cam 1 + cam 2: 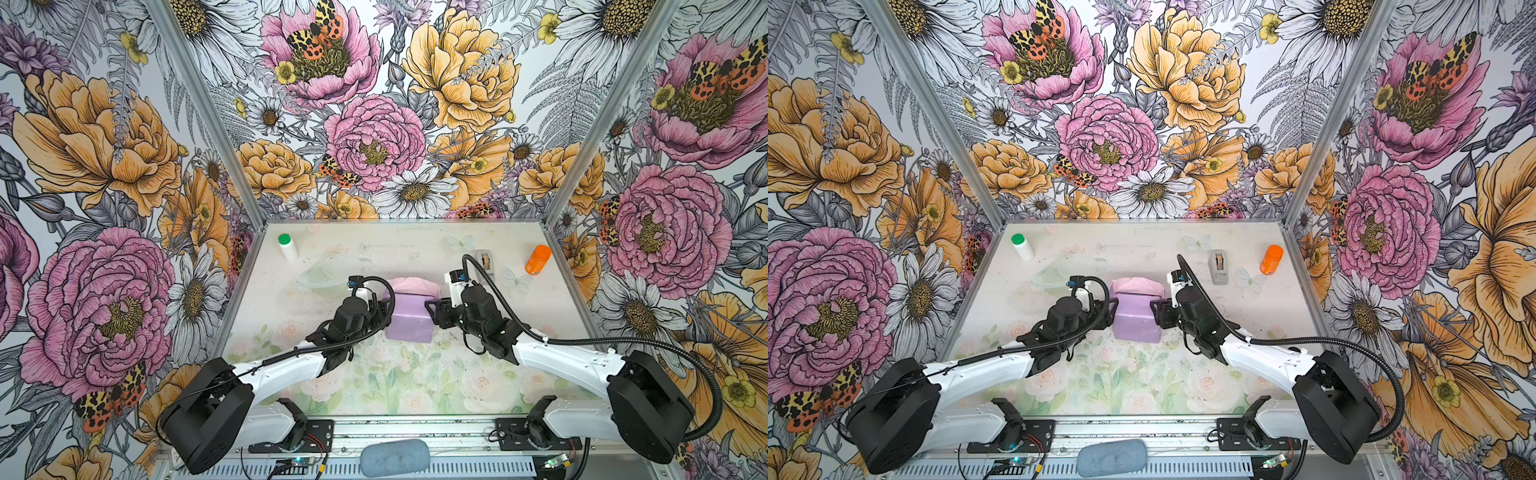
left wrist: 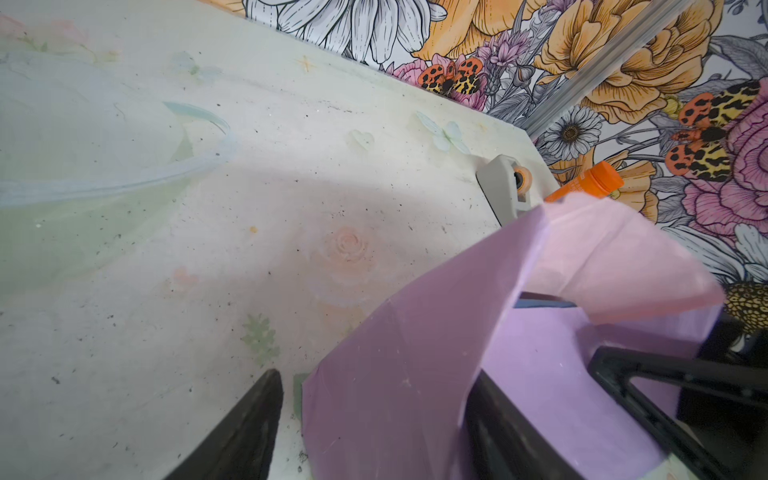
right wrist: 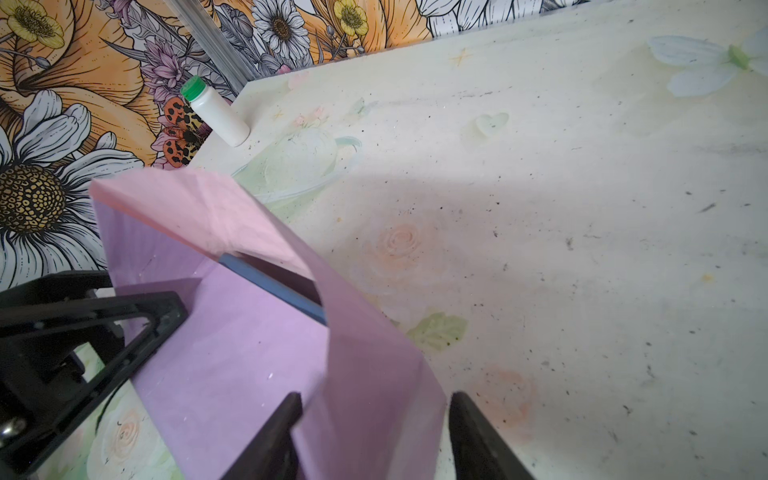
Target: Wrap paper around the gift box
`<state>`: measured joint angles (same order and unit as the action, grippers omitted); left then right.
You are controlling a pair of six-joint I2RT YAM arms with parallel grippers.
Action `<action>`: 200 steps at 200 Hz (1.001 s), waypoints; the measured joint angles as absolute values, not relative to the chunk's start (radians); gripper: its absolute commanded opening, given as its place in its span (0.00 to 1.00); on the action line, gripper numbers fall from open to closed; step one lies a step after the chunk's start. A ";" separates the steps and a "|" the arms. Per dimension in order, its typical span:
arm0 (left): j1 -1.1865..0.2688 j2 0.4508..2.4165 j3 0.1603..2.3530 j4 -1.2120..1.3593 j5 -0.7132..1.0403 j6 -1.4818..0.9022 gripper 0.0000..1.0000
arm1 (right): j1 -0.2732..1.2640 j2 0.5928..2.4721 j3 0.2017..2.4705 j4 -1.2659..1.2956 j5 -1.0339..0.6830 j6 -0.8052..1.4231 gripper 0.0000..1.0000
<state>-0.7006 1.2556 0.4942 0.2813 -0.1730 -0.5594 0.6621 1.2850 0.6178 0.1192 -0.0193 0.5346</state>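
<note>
The gift box shows only as a thin blue edge [image 3: 274, 286] [image 2: 540, 304] under a raised pink flap at its far end. The paper [image 1: 409, 318] [image 1: 1138, 320] covers its top and sides and looks lilac. My left gripper [image 1: 384, 309] [image 2: 376, 374] is at the box's left side. It is open, with the paper side wall [image 2: 415, 332] between its fingers and a gap at the outer finger. My right gripper [image 1: 432, 309] [image 3: 376, 395] is at the right side. It is open astride the paper wall [image 3: 374, 374], one finger over the top.
A white bottle with a green cap [image 1: 286, 246] stands at the back left. An orange bottle [image 1: 538, 259] and a grey tape dispenser [image 1: 1218, 266] stand at the back right. A grey pad [image 1: 395, 457] lies on the front rail.
</note>
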 measured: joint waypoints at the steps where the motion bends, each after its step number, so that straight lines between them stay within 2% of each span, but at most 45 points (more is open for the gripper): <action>1: -0.701 1.256 0.494 0.282 -0.173 -0.558 0.64 | 0.662 1.285 0.618 0.118 -0.019 0.534 0.57; 72: -0.768 1.301 0.498 0.348 -0.246 -0.608 0.58 | 0.653 1.308 0.686 0.029 0.033 0.441 0.57; 164: -0.861 1.411 0.527 0.467 -0.332 -0.657 0.57 | 0.587 1.288 0.694 -0.022 0.033 0.373 0.58; 200: -0.865 1.400 0.527 0.449 -0.344 -0.656 0.57 | 0.581 1.217 0.680 -0.089 0.021 0.368 0.59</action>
